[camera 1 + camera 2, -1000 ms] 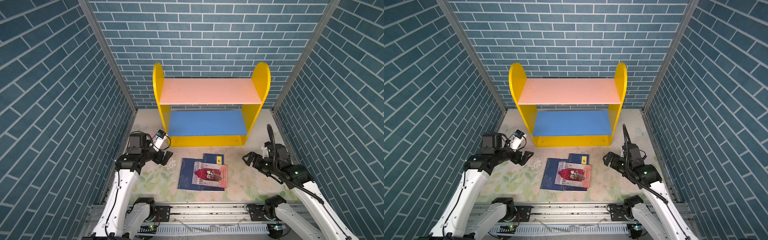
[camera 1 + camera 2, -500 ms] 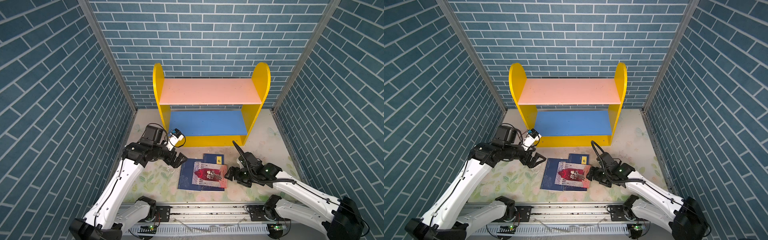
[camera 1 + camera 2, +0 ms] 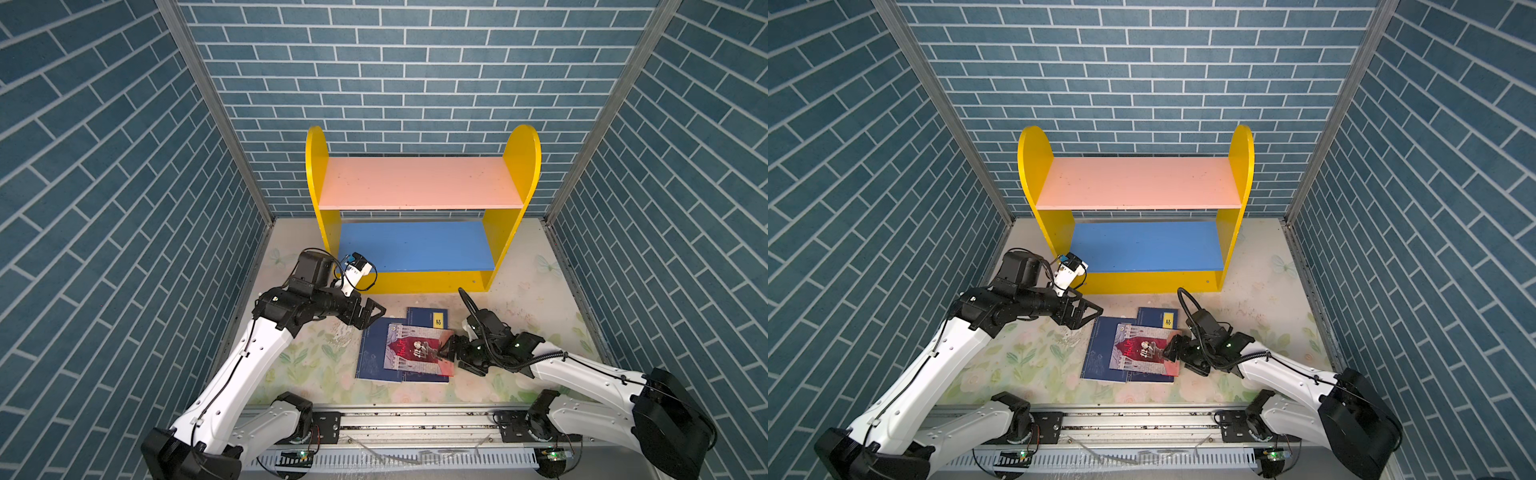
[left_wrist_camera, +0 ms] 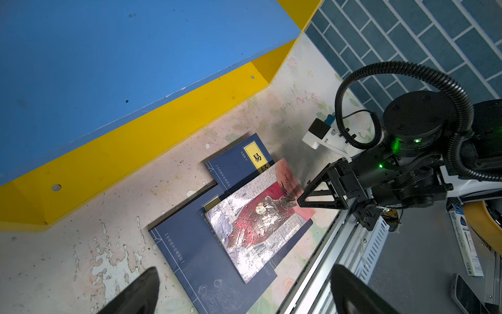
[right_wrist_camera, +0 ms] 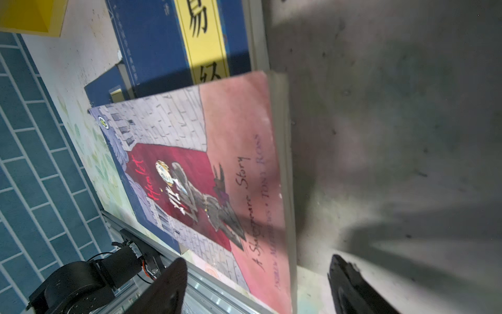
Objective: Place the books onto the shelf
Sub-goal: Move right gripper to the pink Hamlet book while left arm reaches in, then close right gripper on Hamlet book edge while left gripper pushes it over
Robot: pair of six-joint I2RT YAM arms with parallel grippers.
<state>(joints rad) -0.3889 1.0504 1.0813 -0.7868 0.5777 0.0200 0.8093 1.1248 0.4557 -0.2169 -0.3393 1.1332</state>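
- While the books lie stacked on the bench before the shelf, the illustrated book is seen uppermost.
- The right end effector is held apart, astride that book's edge.
- The left end effector is held wide apart beside the books.

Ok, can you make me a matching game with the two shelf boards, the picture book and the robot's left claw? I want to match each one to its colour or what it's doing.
Things:
1. top shelf board
2. bottom shelf board
3. picture book
4. left gripper

Matches:
A. blue, nothing on it
B. open and holding nothing
C. pink, nothing on it
D. lying on top of the navy books

Right pairs: 1-C, 2-A, 3-D, 4-B.
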